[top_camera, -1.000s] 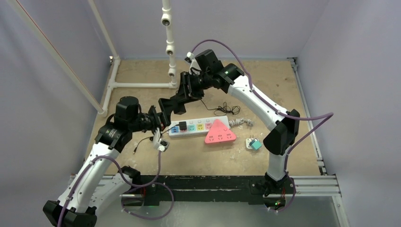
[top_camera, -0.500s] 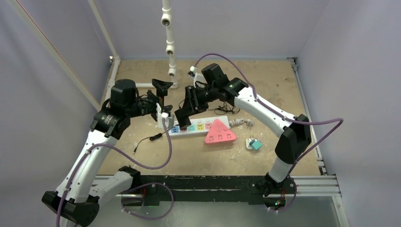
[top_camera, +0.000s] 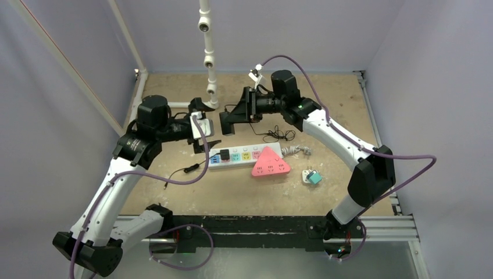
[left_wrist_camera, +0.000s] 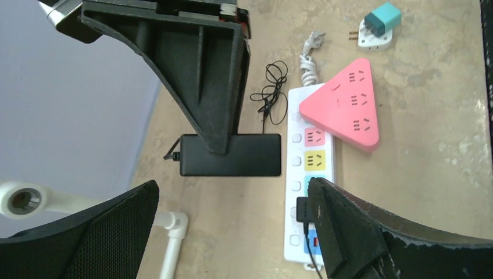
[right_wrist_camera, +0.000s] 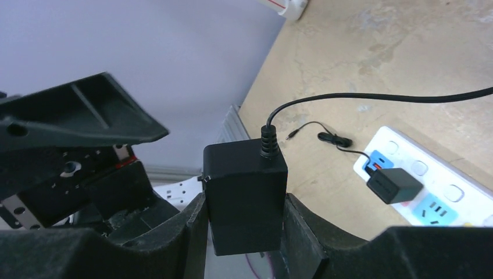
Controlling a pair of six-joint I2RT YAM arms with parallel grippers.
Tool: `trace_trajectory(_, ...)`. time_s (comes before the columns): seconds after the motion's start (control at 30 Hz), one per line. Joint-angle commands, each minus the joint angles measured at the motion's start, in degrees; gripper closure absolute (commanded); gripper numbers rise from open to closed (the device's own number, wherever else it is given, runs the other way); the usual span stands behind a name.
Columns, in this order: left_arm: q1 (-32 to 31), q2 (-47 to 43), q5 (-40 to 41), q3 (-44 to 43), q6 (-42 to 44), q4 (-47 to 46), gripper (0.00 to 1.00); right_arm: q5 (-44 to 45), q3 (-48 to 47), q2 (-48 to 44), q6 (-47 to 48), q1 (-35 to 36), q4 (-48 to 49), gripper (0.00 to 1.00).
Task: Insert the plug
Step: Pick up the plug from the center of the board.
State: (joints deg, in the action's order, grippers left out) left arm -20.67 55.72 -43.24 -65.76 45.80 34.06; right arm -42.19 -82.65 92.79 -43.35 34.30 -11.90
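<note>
Plug: black adapter, aloft at 11 o'clock of the power strip, not yet inserted | my right hand: clamps it by its sides | my left hand: spread wide, holding nothing | left to do: I judge lowering, aligning and seating it in the power strip | writing: none I can read

Soft, even light from overhead fills every view, bright but without glare, and shadows on the table are faint and short. The overhead view is sharp, dimmer toward its near corners. In the wrist views the left end effector and the black plug show as dark masses with little detail and slightly soft edges.
</note>
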Motion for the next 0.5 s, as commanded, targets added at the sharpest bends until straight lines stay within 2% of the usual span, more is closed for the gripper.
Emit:
trace_trajectory(0.0,0.18,3.25,-2.68,-0.73,-12.06,-7.66,0.01,-3.29,1.03,-1.88,-2.56,0.66,6.92,0.95)
trace_trajectory(0.23,-0.33,9.8,-2.68,-4.99,-9.47,-4.32,0.01,-3.01,2.45,-2.66,-3.84,0.53,7.68,0.95)
trace_trajectory(0.37,-3.98,11.85,-0.89,-7.25,-4.8,1.79,0.01,-3.39,2.89,-2.38,-4.15,0.42,8.19,0.95)
trace_trajectory(0.47,-6.43,12.3,1.89,-7.03,-4.39,0.89,0.01,-3.83,3.0,-2.01,-4.28,0.41,8.36,0.95)
